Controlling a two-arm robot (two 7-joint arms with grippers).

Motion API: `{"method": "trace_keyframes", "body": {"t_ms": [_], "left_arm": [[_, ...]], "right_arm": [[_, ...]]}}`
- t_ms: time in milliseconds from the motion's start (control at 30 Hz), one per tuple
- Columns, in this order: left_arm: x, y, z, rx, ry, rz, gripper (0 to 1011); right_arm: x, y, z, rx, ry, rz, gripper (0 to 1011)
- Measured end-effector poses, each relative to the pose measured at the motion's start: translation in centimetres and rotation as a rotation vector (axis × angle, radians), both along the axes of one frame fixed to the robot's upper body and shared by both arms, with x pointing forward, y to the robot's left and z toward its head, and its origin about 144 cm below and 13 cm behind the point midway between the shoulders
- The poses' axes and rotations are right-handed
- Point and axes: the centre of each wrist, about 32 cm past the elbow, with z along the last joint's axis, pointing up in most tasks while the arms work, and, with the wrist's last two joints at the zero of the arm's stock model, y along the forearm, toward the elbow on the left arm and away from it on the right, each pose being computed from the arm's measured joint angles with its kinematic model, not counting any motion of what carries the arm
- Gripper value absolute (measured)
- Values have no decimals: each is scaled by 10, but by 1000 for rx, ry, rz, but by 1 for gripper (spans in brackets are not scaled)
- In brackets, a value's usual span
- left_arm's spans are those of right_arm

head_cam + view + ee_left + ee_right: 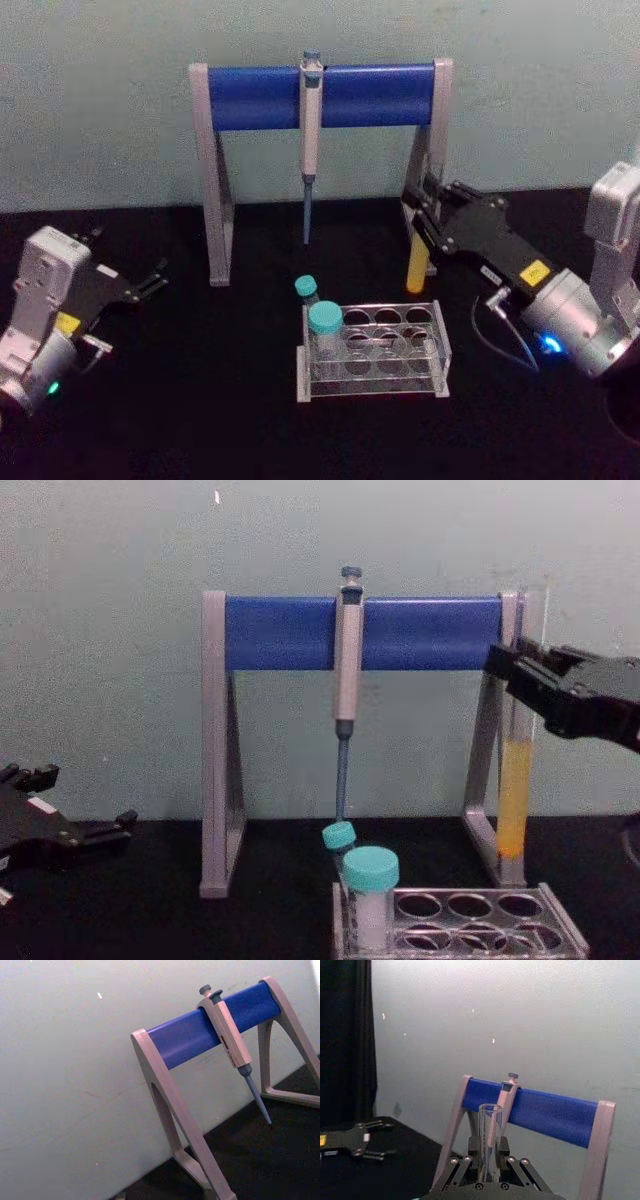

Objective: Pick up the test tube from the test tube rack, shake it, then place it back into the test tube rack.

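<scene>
The right end effector point(513, 670) grips the one tube point(515, 790) upright in the air behind the rack point(400, 388), which holds two capped vials point(324, 325); the left end effector point(152, 280) sits spread and empty, well to the left.

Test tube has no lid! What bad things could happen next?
The test tube is open at the top, so hard shaking by the right gripper could slosh the yellow liquid out. It hangs close to the pipette stand's grey leg; a wide swing might knock the glass. Going back, its tip could miss a hole in the test tube rack. The left gripper is parked.
</scene>
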Motion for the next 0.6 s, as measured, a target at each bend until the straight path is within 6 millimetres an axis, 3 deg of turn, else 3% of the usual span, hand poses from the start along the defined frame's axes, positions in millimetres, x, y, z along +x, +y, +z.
{"method": "trace_keyframes", "body": {"t_ms": [300, 600], "left_arm": [[0, 0, 0, 0, 0, 0, 1001], [0, 0, 0, 0, 0, 0, 1001]], "right_arm": [[-9, 12, -8, 13, 29, 76, 232], [8, 32, -8, 33, 17, 136, 232]]}}
